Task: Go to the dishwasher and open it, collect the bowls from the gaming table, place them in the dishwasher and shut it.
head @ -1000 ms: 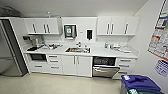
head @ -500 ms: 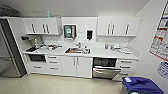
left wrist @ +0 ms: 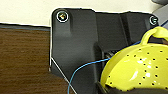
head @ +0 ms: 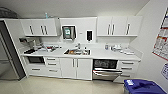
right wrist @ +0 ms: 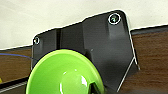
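The dishwasher [head: 105, 68] stands under the white counter, right of the sink, with its steel door tipped open and the dark inside showing. A yellow perforated bowl [left wrist: 140, 67] with a loop handle sits close to the left wrist camera, my left gripper [left wrist: 112, 88] shut on its lower rim. In the right wrist view a yellow-green bowl [right wrist: 62, 75] is held the same way, with a dark finger [right wrist: 94, 88] of my right gripper [right wrist: 93, 87] over its rim. The gaming table is out of view.
A blue lidded bin [head: 142, 87] stands on the floor at the near right, to the right of the dishwasher. The sink [head: 77, 52] is mid-counter and a built-in oven [head: 35, 60] sits at the left. A tall dark unit [head: 7, 50] borders the left, a postered wall [head: 161, 42] the right.
The whole head view has shifted slightly, the blue bin sliding a little lower and to the right. Nothing in the kitchen itself has moved.
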Controlling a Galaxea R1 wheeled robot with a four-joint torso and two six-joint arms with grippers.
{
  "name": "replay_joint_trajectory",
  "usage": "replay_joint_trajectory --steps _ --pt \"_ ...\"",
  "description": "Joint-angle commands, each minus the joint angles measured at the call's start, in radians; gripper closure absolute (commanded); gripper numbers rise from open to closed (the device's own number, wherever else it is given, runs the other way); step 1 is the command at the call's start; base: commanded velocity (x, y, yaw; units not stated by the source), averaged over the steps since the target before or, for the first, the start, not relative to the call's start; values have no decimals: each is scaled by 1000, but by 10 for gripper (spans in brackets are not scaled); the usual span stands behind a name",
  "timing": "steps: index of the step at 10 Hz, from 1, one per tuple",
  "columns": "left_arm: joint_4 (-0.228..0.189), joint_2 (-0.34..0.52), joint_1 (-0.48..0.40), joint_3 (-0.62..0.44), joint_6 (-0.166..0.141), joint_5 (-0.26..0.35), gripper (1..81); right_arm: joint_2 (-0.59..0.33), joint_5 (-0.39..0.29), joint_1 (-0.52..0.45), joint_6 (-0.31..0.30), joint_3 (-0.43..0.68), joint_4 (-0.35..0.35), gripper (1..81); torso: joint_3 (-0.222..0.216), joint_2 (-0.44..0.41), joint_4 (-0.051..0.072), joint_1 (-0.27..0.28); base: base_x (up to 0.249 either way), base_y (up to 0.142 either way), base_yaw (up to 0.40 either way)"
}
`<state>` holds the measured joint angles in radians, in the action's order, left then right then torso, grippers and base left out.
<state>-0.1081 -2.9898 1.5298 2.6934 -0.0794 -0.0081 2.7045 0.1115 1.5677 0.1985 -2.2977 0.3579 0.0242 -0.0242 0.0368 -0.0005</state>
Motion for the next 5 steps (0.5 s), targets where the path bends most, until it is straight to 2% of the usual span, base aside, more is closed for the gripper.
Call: replay_joint_trajectory --steps 1,5 --pt "-7 23 -52 5 3 53 811 -6 -58 -48 2 12 -10 811 0 0 0 1 135 0 0" --pt "-7 23 -50 5 3 53 811 2 -58 -50 3 6 -10 811 0 0 0 1 137 0 0"
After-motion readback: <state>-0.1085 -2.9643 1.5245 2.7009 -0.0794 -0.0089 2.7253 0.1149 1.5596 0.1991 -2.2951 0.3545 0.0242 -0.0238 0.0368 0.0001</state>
